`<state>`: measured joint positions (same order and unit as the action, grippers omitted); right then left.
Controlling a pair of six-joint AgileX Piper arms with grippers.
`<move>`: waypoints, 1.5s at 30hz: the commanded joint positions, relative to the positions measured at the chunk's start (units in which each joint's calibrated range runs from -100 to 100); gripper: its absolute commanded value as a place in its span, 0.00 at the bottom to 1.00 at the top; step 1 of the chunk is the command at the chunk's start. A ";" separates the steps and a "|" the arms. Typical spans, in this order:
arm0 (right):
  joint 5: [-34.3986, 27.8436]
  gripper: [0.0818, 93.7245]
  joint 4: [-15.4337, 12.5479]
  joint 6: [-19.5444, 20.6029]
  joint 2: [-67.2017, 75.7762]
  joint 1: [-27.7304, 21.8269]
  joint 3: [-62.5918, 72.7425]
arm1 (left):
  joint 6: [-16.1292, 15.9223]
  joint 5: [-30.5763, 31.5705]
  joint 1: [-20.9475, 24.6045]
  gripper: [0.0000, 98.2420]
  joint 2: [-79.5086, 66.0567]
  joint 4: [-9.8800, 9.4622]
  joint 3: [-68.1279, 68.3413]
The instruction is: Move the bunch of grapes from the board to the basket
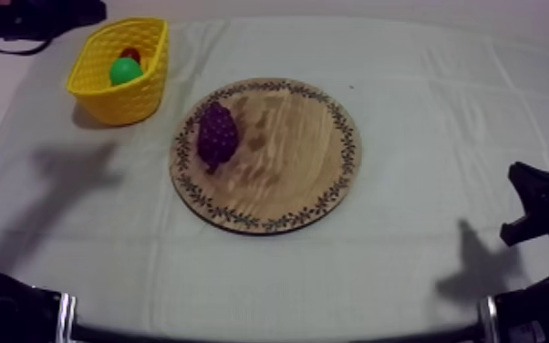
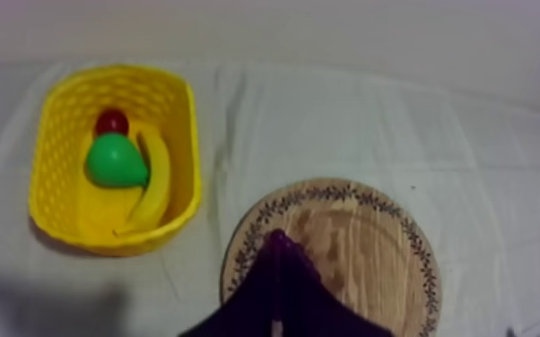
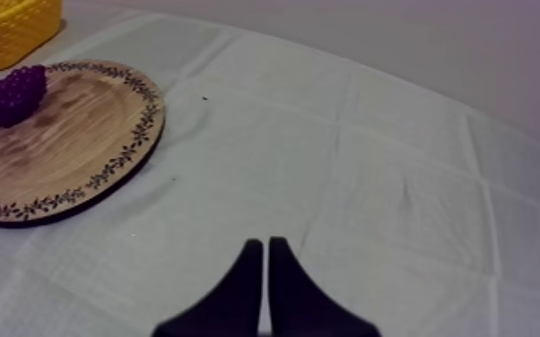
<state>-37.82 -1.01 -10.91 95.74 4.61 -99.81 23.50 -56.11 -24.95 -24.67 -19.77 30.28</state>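
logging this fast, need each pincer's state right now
Left pincer: closed, holding nothing.
Right pincer: closed, holding nothing.

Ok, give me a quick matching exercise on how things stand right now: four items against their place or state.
Things:
1 bunch of grapes
2 pear
3 banana
4 right gripper

Place or state:
a shut, over bare cloth
b on the wooden board
c green, in the yellow basket
d yellow, lying beside the pear

Pairs: 1-b; 2-c; 3-d; 4-a
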 commanded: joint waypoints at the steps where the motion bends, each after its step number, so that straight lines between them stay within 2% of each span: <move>1: 0.00 0.00 0.01 -0.01 0.01 -0.02 0.03 | 0.41 -1.76 -0.39 0.00 4.14 0.47 -1.48; 15: 0.00 0.00 0.01 -0.01 0.01 -0.02 0.03 | 1.09 -10.41 -2.22 0.00 20.16 5.06 -11.26; 24: 0.00 0.00 0.01 -0.01 0.01 -0.02 0.03 | 1.31 -12.23 -2.85 0.01 23.75 6.13 -13.80; 30: 0.00 0.00 0.01 -0.01 0.01 -0.02 0.03 | 0.61 -12.44 -3.15 0.18 24.61 6.97 -14.32; 38: 0.00 0.00 0.01 -0.01 0.01 -0.02 0.03 | 5.77 -16.17 -3.40 0.65 26.08 8.10 -15.76; 45: 0.00 0.00 0.01 -0.01 0.01 -0.02 0.03 | 6.96 -19.61 -3.19 0.90 27.51 10.91 -17.48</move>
<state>-37.82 -1.01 -10.91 95.74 4.61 -99.81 30.36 -75.43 -28.16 2.73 -9.25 12.80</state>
